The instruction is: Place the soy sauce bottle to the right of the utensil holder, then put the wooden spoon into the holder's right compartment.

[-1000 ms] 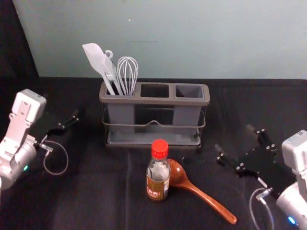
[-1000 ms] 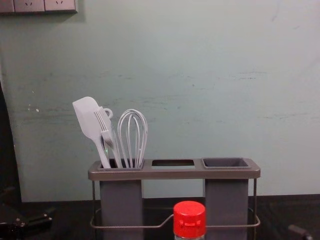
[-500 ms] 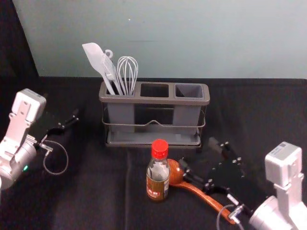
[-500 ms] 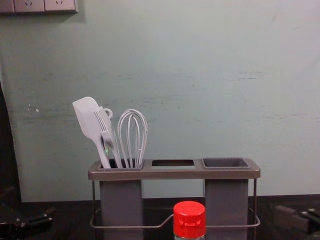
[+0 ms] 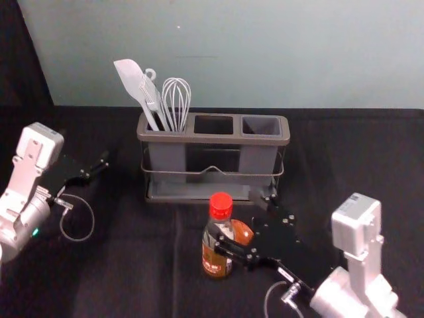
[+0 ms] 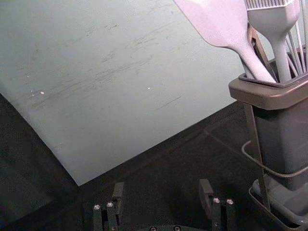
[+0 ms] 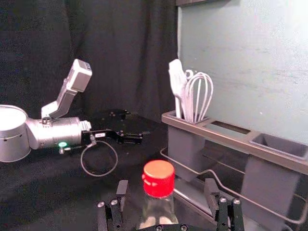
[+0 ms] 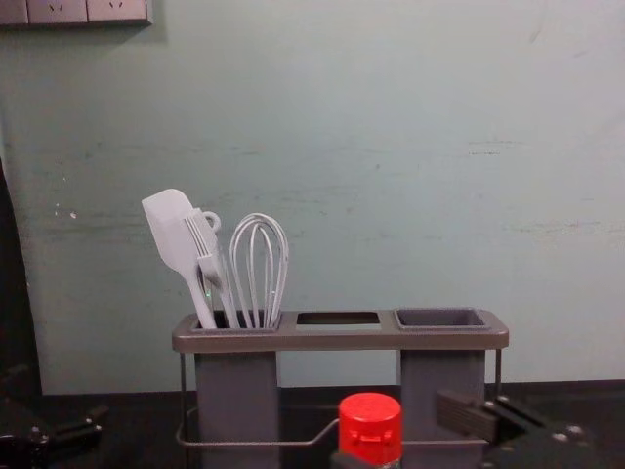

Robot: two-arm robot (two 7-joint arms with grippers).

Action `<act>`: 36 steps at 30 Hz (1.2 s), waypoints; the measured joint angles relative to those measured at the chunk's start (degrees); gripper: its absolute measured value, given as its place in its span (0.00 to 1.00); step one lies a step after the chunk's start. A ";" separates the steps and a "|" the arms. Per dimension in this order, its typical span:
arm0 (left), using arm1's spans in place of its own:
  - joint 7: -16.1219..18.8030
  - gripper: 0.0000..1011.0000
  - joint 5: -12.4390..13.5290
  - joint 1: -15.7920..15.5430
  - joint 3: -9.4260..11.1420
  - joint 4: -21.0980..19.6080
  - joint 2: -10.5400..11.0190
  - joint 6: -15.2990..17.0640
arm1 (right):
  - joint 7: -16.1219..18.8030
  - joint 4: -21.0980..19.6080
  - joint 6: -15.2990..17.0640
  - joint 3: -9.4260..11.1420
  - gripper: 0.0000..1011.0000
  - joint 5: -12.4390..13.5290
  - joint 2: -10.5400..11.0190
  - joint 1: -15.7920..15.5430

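Note:
My right gripper is at the soy sauce bottle in the head view, its fingers open around the bottle's right side. In the right wrist view the red-capped bottle stands upright between the spread fingers of the right gripper. Behind them is the utensil holder, its middle and right compartments empty. The wooden spoon lies beside the bottle, its handle hidden under the right arm. My left gripper is parked at the left; the left wrist view shows this gripper open.
A white spatula, a brush and a whisk stand in the holder's left compartment. The holder's wire rail runs along its front, close behind the bottle. A wall rises behind the black-covered table.
My right gripper has moved left across the spoon to the bottle, its fingers staying apart. The left arm, bottle and holder have not moved.

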 joint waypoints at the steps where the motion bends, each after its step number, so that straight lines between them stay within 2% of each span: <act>1: 0.00 0.99 0.00 0.00 0.00 0.00 0.00 0.00 | 0.00 0.00 0.00 0.00 0.99 0.00 0.00 0.00; 13: 0.00 0.99 0.00 0.00 0.00 0.00 0.00 0.00 | 4.29 5.77 1.77 -0.99 0.99 -0.05 -5.44 6.03; 21: 0.00 0.99 0.00 0.00 0.00 0.00 0.00 0.00 | 5.53 7.01 1.53 -0.91 0.99 -0.47 -7.13 6.33; 28: 0.00 0.99 0.00 0.00 0.00 0.00 0.00 0.00 | 5.68 5.88 1.59 -0.30 0.85 -1.97 -7.52 5.08; 36: 0.00 0.99 0.00 0.00 0.00 0.00 0.00 0.00 | 5.75 4.16 1.71 0.73 0.63 -2.98 -7.73 3.16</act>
